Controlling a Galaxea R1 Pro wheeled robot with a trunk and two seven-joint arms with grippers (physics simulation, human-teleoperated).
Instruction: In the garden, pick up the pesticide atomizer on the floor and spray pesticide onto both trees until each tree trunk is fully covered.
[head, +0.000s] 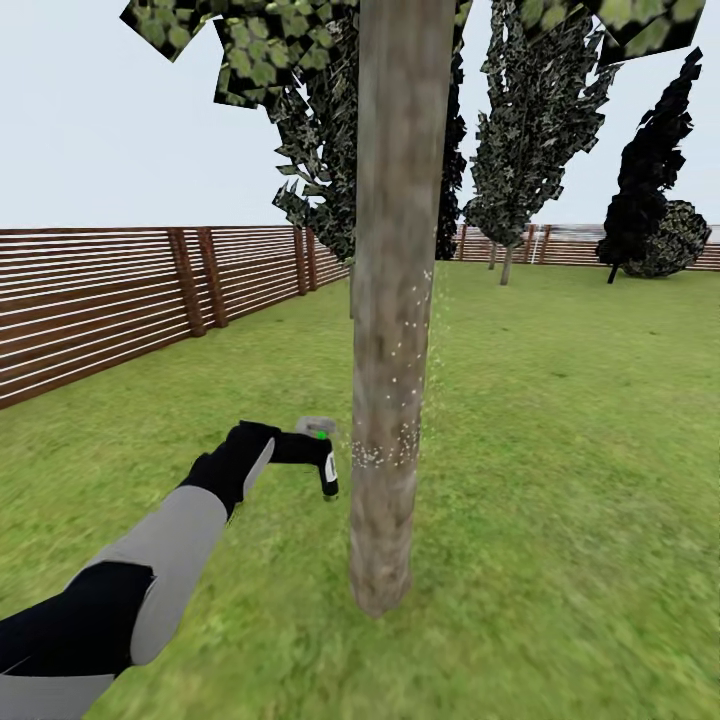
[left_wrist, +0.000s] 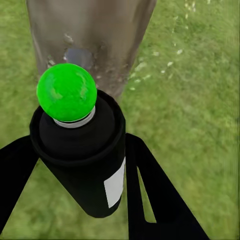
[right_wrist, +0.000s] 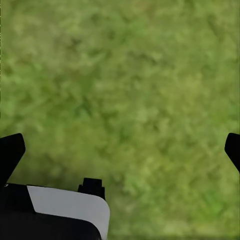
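A thick grey-brown tree trunk (head: 392, 300) rises from the grass floor (head: 580, 450) right in front of me, with broad green leaves (head: 260, 40) overhead. My left gripper (head: 300, 448) is shut on the pesticide atomizer (head: 328, 475), a small black bottle with a white label, just left of the trunk. In the left wrist view the atomizer (left_wrist: 85, 165) has a bright green top and points at the tree trunk (left_wrist: 90, 35) between the black fingers (left_wrist: 155, 195). White spray specks (head: 385, 455) ring the trunk at gripper height and dot it higher up. My right gripper (right_wrist: 120, 150) hangs open over grass.
A brown slatted fence (head: 100, 300) runs along the left and the far side. Dark cone-shaped trees (head: 530, 120) stand behind the trunk and at the far right (head: 650, 160). Open lawn spreads right of the trunk. Part of my own grey-white body (right_wrist: 65, 205) shows below the right gripper.
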